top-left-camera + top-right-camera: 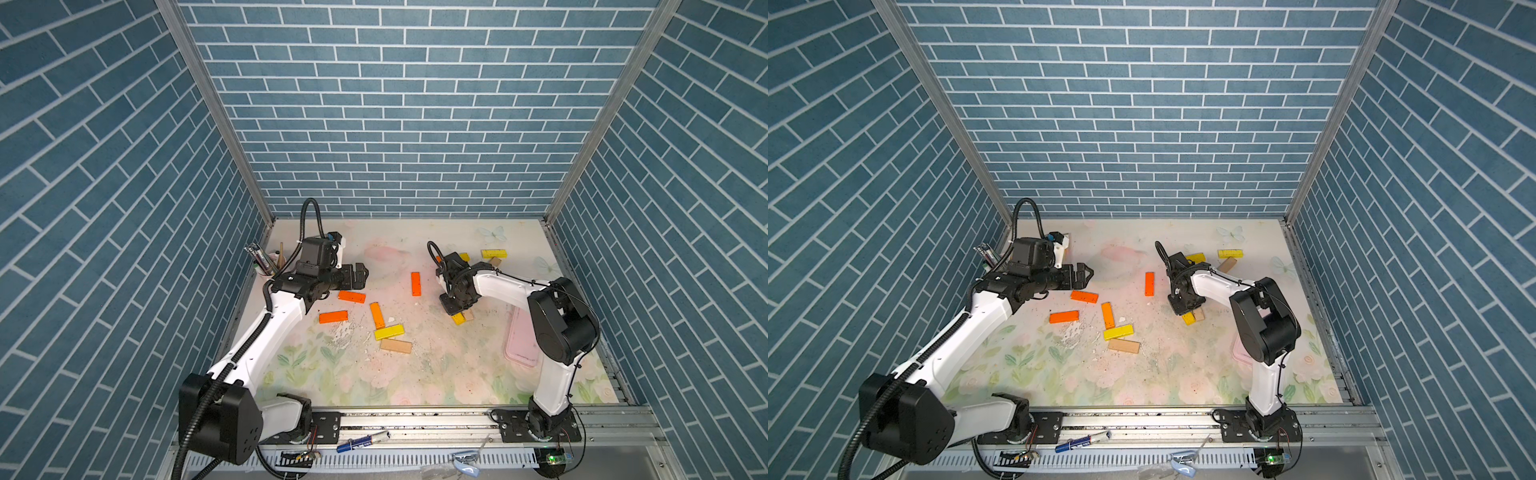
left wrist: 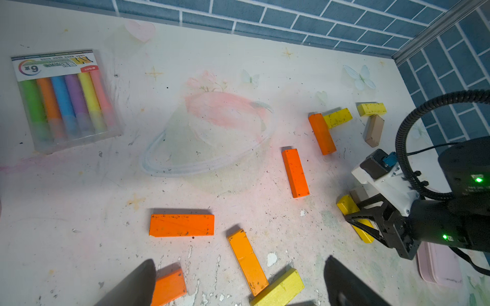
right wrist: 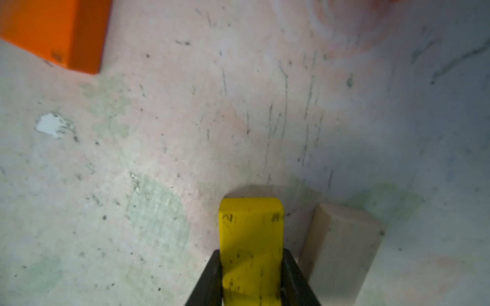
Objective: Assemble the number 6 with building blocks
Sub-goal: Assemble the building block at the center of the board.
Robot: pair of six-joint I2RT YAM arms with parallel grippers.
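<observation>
The building blocks lie scattered on the floral table, and no number 6 shows among them. My right gripper [image 1: 456, 311] [image 3: 250, 267] is shut on a yellow block [image 1: 459, 318] [image 3: 250, 227] that rests low on the table. A tan block [image 3: 340, 246] lies right beside it. My left gripper [image 1: 360, 276] [image 2: 240, 261] hangs open above the left cluster with nothing between its fingers. In that cluster are two orange blocks [image 1: 351, 296] [image 1: 333, 316], an amber one [image 1: 377, 315], a yellow one [image 1: 389, 332] and a tan one [image 1: 396, 345]. Another orange block [image 1: 415, 284] lies in the middle.
More blocks sit at the far right: yellow [image 1: 494, 253], tan [image 1: 494, 262] and yellow [image 1: 464, 257] behind the right wrist. A pink tray [image 1: 521, 340] lies under the right arm. A chalk pack [image 2: 63, 98] and a pen cup [image 1: 262, 259] stand at the far left.
</observation>
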